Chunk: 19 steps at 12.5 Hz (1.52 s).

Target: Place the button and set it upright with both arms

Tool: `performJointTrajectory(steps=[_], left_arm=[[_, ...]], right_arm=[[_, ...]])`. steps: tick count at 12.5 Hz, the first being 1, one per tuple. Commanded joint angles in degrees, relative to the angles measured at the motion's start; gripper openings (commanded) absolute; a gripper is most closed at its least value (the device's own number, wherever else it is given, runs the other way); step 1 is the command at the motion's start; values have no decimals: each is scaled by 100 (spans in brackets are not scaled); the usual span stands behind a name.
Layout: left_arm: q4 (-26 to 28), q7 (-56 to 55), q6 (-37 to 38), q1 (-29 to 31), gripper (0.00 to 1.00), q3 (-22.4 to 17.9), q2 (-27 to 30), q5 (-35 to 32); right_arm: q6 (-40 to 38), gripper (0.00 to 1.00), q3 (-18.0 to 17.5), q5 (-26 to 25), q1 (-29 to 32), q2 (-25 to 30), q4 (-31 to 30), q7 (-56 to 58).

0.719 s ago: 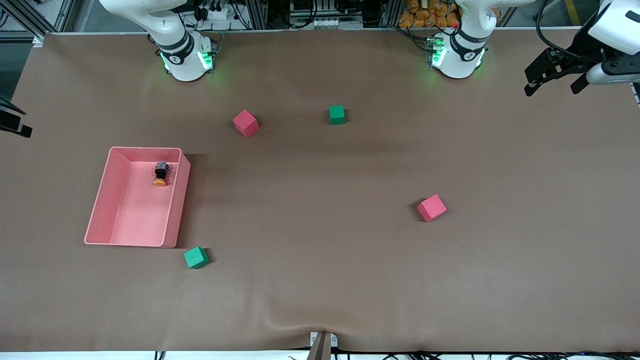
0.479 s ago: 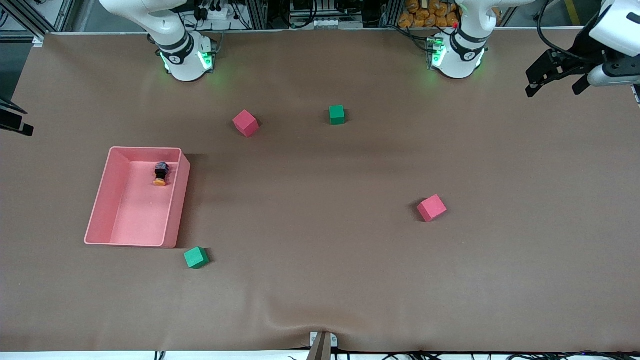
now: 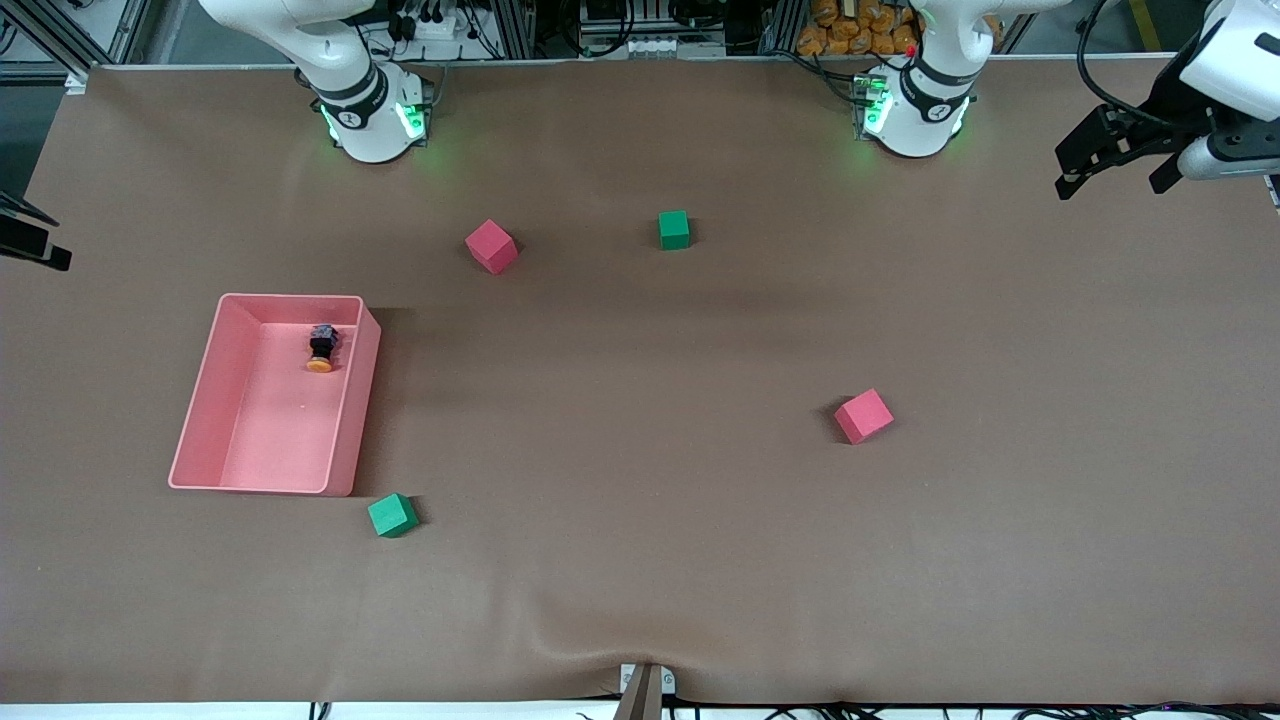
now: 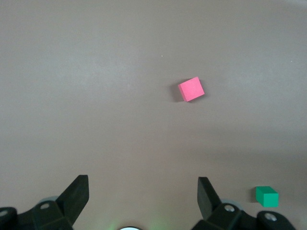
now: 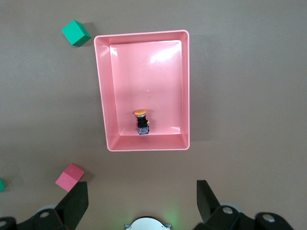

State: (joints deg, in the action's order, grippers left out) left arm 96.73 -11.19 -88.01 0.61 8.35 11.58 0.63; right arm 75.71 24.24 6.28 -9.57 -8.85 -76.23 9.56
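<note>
The left claw [image 3: 1112,170] had drifted a touch farther out toward the left arm's end of the table [image 3: 640,600] and slightly lower in the front view, while the button [image 3: 321,349] and the cubes hadn't budged, so this looked like the opening moments, with no reach begun. The left claw hung high over the table's edge, fingers spread wide and holding nothing; its wrist view looked down past the two fingertips [image 4: 79,191] at a pink cube [image 4: 191,89] and a green cube [image 4: 266,196]. The right claw [image 5: 141,199] was also wide and empty, poised well above the pink tray [image 5: 101,96], its wrist camera staring straight down into it. The button lay tipped on its side inside that tray, orange cap pointing toward the front camera, close to the tray wall nearest the robots' bases. My read: the right arm was best placed to fetch it, since the button sat directly below.
</note>
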Motion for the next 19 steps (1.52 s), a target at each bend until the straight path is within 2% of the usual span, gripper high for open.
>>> performJointTrajectory(steps=[1, 8, 10, 11, 12, 15, 19], left_arm=[[-154, 39, 231, 27, 100, 44, -86, -107], [-128, 82, 328, 36, 100, 71, -86, -107], [-119, 82, 328, 36, 100, 71, -86, -107], [-119, 82, 328, 36, 100, 71, -86, -107], [-119, 82, 319, 36, 100, 71, -86, -107], [-119, 82, 328, 36, 100, 71, -86, -107], [-110, 82, 328, 36, 100, 71, -86, -107]], right_arm=[[40, 100, -174, -110, 113, 191, -181, -86], [58, 100, -244, -110, 157, 200, -382, -86], [267, 100, -742, -119, 567, 191, -672, -86], [547, 100, -1041, -119, 787, 200, -917, -86], [802, 100, -1148, -127, 868, 200, -1137, -86], [1725, 100, -1193, -189, 974, 208, -2111, -86], [3621, 100, -1325, -189, 1044, 288, -3650, -77]])
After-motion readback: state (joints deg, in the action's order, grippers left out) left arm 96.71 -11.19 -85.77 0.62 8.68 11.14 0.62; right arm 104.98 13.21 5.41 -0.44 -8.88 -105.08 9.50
